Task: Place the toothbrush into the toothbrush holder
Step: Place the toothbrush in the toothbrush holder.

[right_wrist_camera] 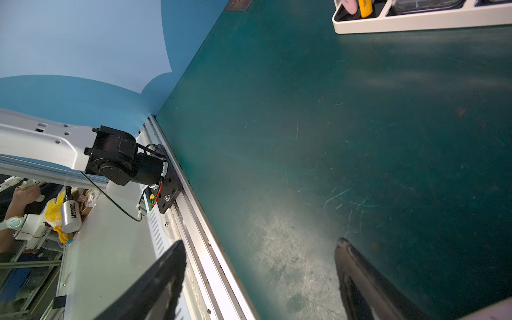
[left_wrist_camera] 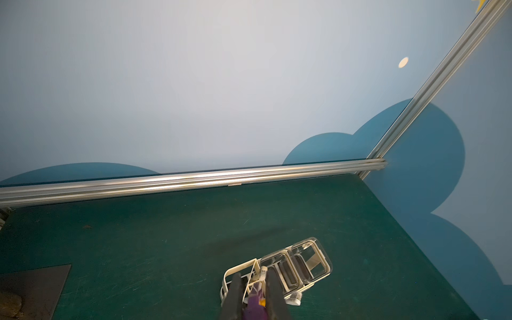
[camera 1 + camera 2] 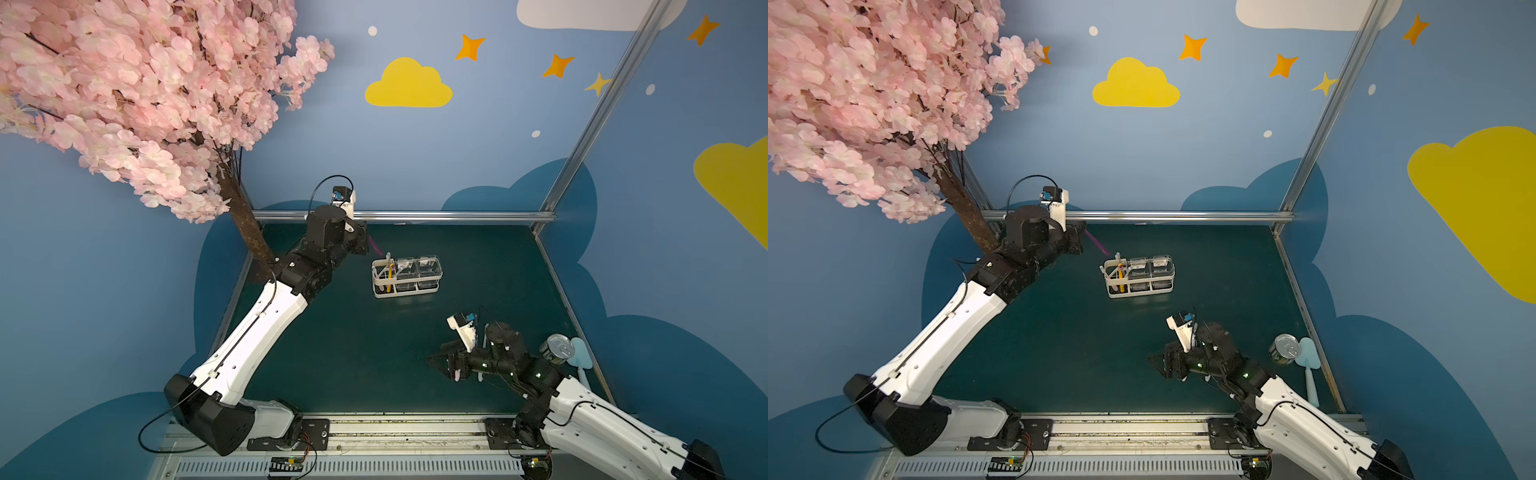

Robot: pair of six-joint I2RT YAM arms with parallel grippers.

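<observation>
Clamped in the left gripper (image 2: 253, 275), the purple toothbrush (image 3: 1096, 242) was angled toward the toothbrush holder (image 3: 409, 292) for insertion; the right gripper (image 1: 260, 241) was held open, empty.

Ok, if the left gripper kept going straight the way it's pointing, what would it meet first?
Likely the toothbrush holder. The left gripper, shut on the purple toothbrush, aims at its divided slot end just ahead, so the brush would arrive first. Height over the rim is unclear.
</observation>
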